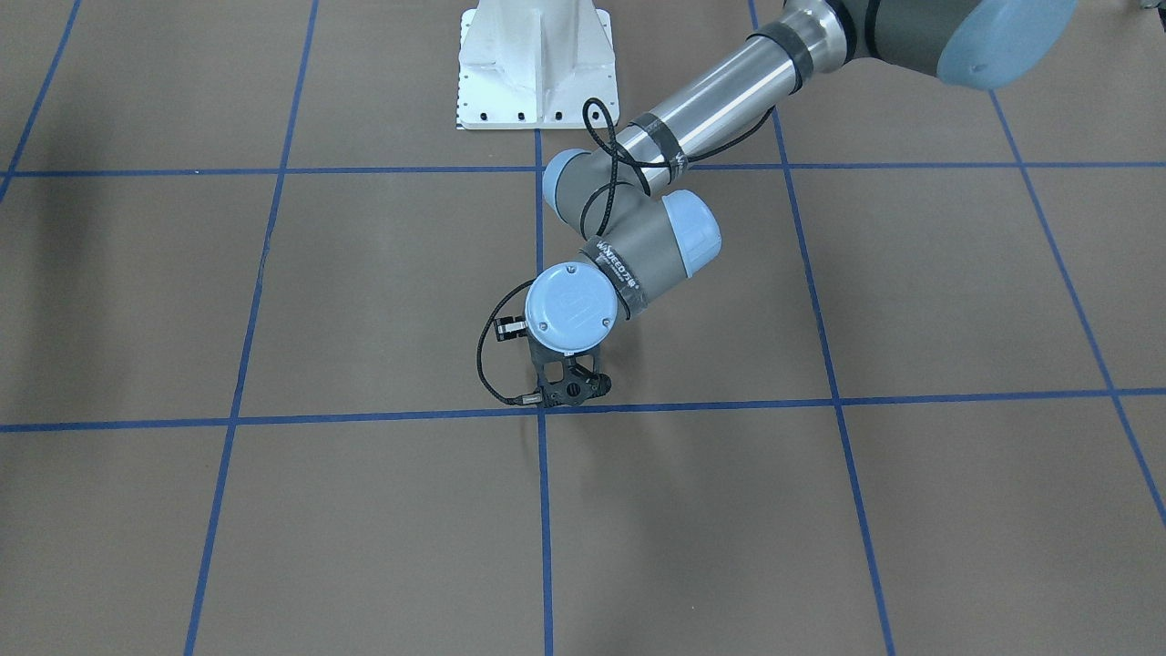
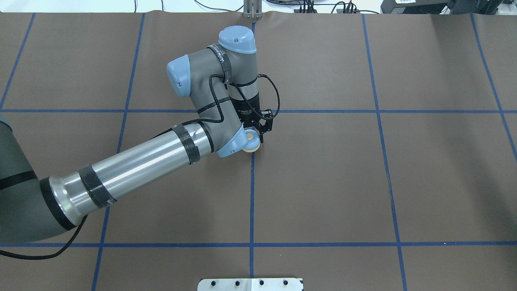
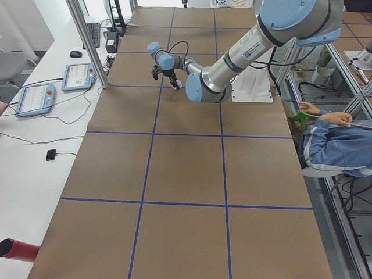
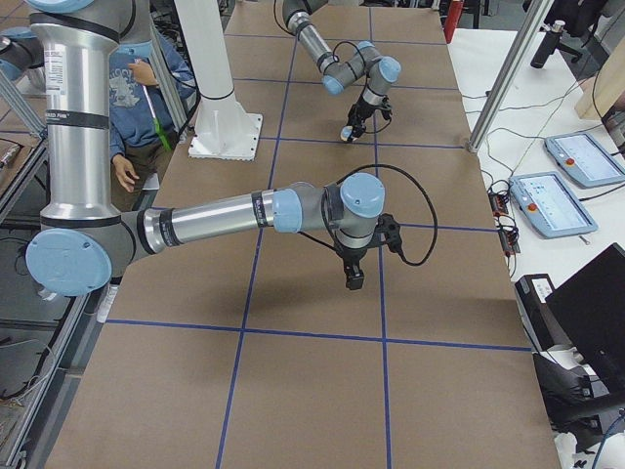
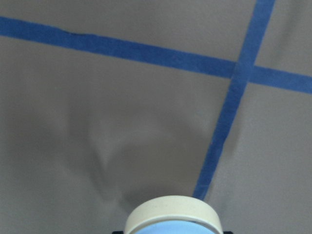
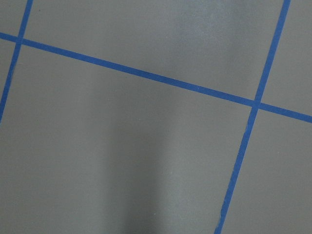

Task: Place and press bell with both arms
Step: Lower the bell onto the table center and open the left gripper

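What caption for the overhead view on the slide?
Left arm with its hand gripping the bell at a blue tape line near the table centre.

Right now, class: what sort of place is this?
Probably a robotics lab workcell: the left arm and right arm reach over a table gridded with blue tape, a teach pendant lies on the side bench, and an operator sits alongside.

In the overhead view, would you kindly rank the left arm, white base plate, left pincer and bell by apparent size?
1. left arm, nearest the camera
2. white base plate, cut off by the frame
3. left pincer
4. bell, partly hidden
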